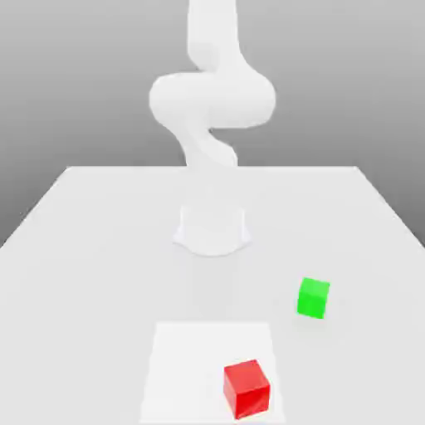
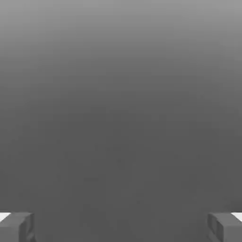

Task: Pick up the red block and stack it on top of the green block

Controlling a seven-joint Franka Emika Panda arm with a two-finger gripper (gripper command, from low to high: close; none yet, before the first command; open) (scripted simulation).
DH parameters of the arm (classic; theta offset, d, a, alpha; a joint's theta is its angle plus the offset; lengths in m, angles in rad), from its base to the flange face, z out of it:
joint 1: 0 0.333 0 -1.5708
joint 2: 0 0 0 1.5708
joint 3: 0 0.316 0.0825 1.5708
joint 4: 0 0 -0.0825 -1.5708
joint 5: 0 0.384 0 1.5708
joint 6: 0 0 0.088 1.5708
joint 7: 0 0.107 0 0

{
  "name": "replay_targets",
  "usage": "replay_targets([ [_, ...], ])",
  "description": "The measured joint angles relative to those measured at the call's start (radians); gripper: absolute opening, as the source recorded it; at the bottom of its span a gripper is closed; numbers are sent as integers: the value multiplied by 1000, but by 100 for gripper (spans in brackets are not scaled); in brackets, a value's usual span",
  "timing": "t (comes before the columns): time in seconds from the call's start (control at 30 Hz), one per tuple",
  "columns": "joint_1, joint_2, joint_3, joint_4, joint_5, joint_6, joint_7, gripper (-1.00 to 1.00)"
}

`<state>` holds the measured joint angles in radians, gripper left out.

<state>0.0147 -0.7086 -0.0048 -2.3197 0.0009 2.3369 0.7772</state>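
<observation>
Exterior view faces arm from above; hand view faces grey background.

So you've got two small solid-coloured blocks there, one bright red cube and one bright green cube, plus one flat white square sheet.

Pale tabletop; flat white square on it, perhaps paper; grey backdrop.
</observation>
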Motion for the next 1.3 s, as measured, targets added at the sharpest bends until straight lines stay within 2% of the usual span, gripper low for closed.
replay_targets([
  [0.77, 85, 840, 3, -181, 5, 339, -207, 0],
  [0.97, 87, 1057, 4, -167, -1, 500, -216, 0],
  [1.0, 87, 1076, 4, -165, -1, 516, -216, -100],
  [1.2, 86, 1086, 5, -163, -2, 523, -215, -100],
  [1.3, 86, 1017, 6, -174, -3, 465, -215, -100],
])
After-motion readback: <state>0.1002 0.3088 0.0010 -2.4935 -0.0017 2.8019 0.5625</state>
